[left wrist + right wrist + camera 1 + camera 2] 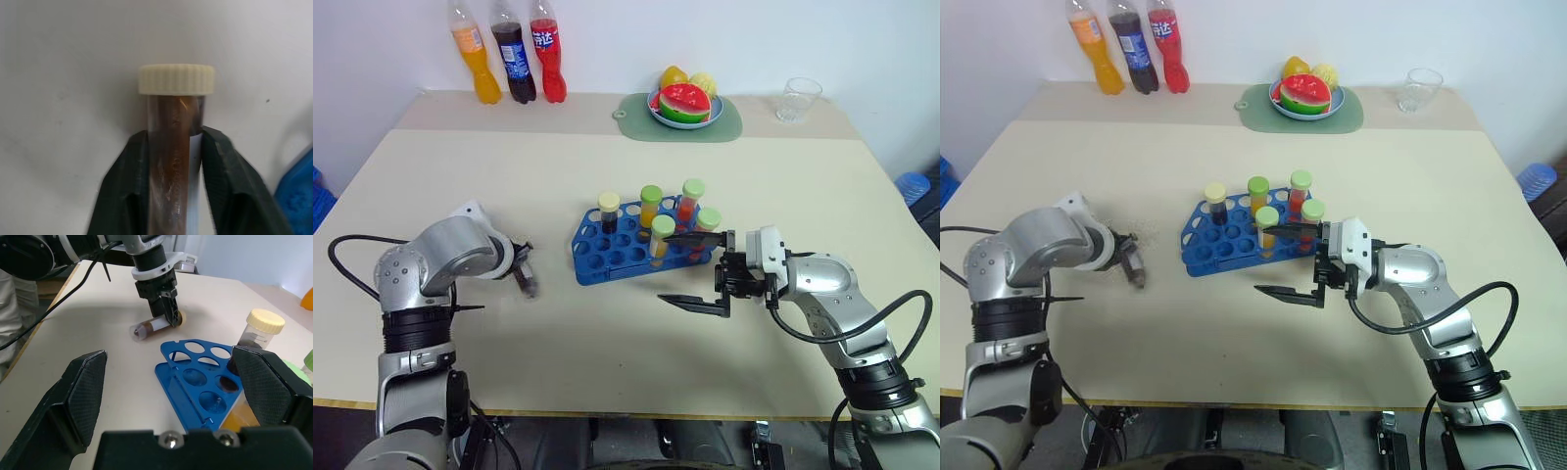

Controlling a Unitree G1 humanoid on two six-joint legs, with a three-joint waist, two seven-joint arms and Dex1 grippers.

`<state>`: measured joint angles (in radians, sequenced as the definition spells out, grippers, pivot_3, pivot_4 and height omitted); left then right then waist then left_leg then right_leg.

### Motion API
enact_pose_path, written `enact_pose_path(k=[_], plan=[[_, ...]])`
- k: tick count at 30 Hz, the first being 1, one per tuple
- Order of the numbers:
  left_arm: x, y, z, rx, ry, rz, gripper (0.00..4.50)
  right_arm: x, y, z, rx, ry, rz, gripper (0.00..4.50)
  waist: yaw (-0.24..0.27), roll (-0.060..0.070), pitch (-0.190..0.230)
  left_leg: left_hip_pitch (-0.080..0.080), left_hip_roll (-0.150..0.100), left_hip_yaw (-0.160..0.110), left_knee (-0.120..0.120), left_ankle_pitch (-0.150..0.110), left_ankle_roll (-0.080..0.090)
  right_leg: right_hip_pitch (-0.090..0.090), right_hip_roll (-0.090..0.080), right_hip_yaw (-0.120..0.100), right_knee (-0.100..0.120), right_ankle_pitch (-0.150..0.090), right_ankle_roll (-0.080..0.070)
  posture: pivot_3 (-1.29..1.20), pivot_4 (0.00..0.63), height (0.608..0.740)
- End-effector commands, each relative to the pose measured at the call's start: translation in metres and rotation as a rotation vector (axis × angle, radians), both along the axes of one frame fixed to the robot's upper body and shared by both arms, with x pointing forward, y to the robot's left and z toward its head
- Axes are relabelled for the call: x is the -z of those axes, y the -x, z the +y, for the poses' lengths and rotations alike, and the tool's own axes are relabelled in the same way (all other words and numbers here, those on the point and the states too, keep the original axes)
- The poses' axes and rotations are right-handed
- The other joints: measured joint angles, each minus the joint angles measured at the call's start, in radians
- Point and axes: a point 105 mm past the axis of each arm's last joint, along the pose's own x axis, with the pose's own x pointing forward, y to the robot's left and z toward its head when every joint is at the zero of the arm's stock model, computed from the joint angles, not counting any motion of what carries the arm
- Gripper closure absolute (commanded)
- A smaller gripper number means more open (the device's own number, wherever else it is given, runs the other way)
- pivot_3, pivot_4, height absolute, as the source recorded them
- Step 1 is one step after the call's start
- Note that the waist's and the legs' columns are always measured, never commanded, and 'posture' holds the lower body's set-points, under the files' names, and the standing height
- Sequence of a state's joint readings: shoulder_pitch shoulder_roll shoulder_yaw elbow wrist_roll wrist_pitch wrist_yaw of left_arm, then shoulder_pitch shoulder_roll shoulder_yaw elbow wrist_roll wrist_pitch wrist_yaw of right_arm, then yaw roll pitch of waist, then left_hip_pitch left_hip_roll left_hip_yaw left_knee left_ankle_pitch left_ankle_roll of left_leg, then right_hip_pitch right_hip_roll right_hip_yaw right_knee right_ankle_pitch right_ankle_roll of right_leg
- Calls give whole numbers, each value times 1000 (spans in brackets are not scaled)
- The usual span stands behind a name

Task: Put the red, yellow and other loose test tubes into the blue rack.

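Left tool (168, 316) is closed on the brown test tube (173, 161), which lies on the counter (607, 333) beside the blue rack (617, 245). Next comes lifting and uprighting it. Right tool (697, 269) waits wide, empty.

Setting: indoor test room staged for robot trials, not a working lab.
Surface: plain beige desk (607, 333) set against a bare white wall (724, 39).
Lab props: blue rack (636, 245) holding capped tubes (651, 211).
Household props: three soda bottles (514, 59), fruit bowl (685, 103) on a green mat (729, 125), clear glass (798, 98).
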<state>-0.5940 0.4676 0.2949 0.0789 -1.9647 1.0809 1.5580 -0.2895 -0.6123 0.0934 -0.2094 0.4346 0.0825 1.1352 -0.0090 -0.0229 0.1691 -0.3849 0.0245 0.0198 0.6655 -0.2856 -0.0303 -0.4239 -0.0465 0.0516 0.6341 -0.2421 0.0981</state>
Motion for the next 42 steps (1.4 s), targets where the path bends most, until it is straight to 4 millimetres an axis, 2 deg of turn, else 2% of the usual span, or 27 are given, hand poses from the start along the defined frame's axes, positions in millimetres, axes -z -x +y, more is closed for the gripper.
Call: enact_pose_path(k=[1, 3, 6, 9, 10, 12, 16, 19, 21, 23, 25, 30, 33, 35, 42], plan=[[-8, 1, 5, -27, -15, -10, 3689, -8, 1, -3, 12, -5, -37, 0, 0, 0, 0, 0, 0, 0, 0, 0, 0, 0, 0, 0, 0, 0, 0, 0, 150, 740], [-23, -2, 0, 49, 4, -126, 3689, -7, 0, -3, 20, -8, -36, 0, 0, 0, 0, 0, 0, 0, 0, 0, 0, 0, 0, 0, 0, 0, 0, 0, 150, 740], [-60, -3, -14, 256, 4, -357, 3689, -7, -2, -5, 33, -9, -34, 0, -2, 0, 0, -1, 0, -1, 0, 0, -1, 0, 0, 0, 0, 0, 0, 0, 150, 740], [-93, 10, -35, 503, 24, -606, 3689, -7, -4, -7, 53, -17, -31, 0, -5, 0, 0, -1, 0, 0, -1, 1, -1, -1, 1, -1, 0, 0, 0, 0, 150, 740], [-115, 20, -48, 611, 99, -787, 3689, -7, -4, -8, 63, -20, -30, 0, -5, 1, 0, -1, 0, 0, -1, 1, -1, -1, 1, -1, -1, 0, 0, 0, 150, 740], [-126, 32, -52, 732, 32, -951, 3689, -7, -5, -11, 83, -23, -31, 0, -3, 1, 0, -1, -1, 1, -2, 1, -2, -1, 0, -1, -2, -1, -2, 0, 150, 740], [-116, 35, -60, 916, -76, -1075, 3689, -5, -6, -14, 130, -25, -32, 0, -4, 1, 0, -1, -1, 1, -2, 1, -1, -1, 1, 0, -3, -2, -4, 0, 150, 740], [-121, 34, -65, 985, -99, -1288, 3689, 2, -7, -19, 183, -23, -24, 0, 0, 1, 0, -2, -1, 1, -2, -1, 2, -1, 0, 0, -4, -3, -5, 0, 150, 740], [-114, 32, -67, 1077, -134, -1383, 3689, 10, -7, -24, 225, -11, -13, 0, 1, 1, 0, -3, -1, 1, -1, -1, 3, -1, 0, 0, -5, -3, -5, 0, 150, 740], [-103, 34, -74, 1232, -66, -1456, 3689, 20, -7, -34, 304, -5, 16, 0, -1, 1, 0, -4, -1, 1, -1, -2, 3, -1, 0, 0, -5, -3, -5, 0, 150, 740], [-98, 29, -74, 1269, 18, -1514, 3689, 27, -6, -40, 368, -10, 46, 0, 1, 1, 0, -4, -1, 1, -1, -2, 4, -1, 0, 0, -5, -3, -5, 0, 150, 740], [-87, 12, -87, 1353, 143, -1542, 3689, 42, 8, -58, 504, 13, 97, 0, 1, 1, 0, -5, 0, 1, 1, -4, 8, -1, 1, 0, -5, -2, -3, 0, 150, 740], [-83, 3, -94, 1384, 182, -1536, 3689, 42, 14, -62, 550, 3, 96, 0, -4, 1, 0, -5, -1, 1, 2, -5, 9, -1, 1, 0, -5, -1, -1, 0, 150, 740], [-76, -3, -97, 1413, 171, -1518, 3689, 41, 17, -64, 582, -11, 101, 0, -7, 1, 0, -5, 0, 1, 2, -5, 10, -1, 1, 1, -5, -1, 0, 0, 150, 740], [-42, -6, -115, 1564, 153, -1444, 3689, 40, 27, -66, 645, -22, 99, 0, -3, 1, 0, -5, 0, 1, 2, -6, 11, -1, 2, 1, -4, -1, 0, 0, 150, 740]])
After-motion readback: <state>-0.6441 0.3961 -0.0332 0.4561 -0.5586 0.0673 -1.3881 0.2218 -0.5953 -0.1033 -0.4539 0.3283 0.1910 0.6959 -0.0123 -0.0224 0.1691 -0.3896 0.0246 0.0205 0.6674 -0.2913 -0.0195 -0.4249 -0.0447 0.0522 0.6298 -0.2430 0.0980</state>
